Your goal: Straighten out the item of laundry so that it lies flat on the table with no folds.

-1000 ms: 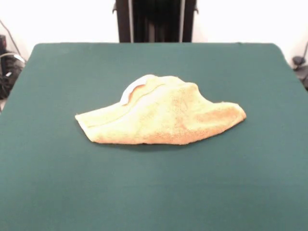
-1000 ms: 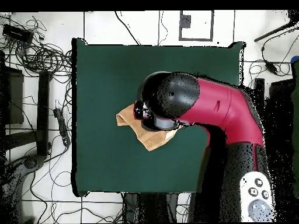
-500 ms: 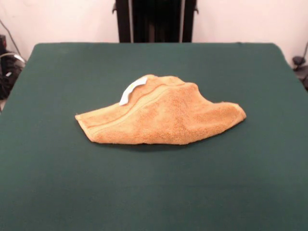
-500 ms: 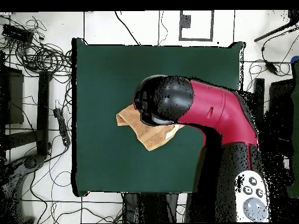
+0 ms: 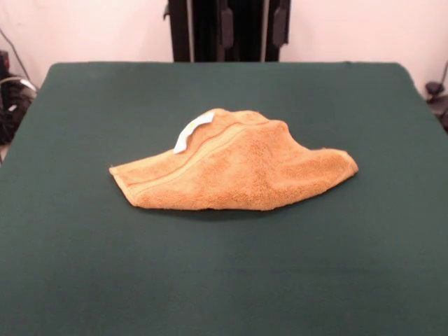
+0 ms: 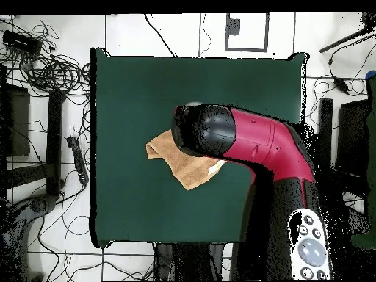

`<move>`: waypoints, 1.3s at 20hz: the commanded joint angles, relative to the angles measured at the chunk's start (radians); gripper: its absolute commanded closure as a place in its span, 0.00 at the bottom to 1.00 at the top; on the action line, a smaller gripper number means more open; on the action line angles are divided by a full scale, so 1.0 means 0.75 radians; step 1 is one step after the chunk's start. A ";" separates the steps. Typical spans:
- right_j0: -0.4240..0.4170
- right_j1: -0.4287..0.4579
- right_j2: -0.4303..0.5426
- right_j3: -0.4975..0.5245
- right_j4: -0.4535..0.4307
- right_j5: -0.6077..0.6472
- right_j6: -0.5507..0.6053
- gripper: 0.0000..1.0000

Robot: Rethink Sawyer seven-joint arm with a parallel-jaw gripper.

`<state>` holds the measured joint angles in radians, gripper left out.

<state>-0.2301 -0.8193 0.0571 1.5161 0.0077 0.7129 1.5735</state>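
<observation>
The orange-tan towel (image 5: 234, 170) lies near the middle of the green table (image 5: 224, 280), bunched into a low hump and folded over itself. In the front view its long side runs left to right, with one corner pointing right and a flatter corner pointing left. A small white tag (image 5: 192, 131) sticks up near the top of the hump. Two dark gripper (image 5: 252, 24) tips hang at the top edge with a gap between them, holding nothing. From above, the red and black arm (image 6: 253, 139) reaches over the towel, hiding part of it.
</observation>
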 commanded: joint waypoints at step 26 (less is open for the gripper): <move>0.181 0.219 -0.211 0.168 0.185 -0.420 0.670 0.00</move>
<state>-0.1621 -0.7516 -0.0606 1.5266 0.0657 0.4883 1.6494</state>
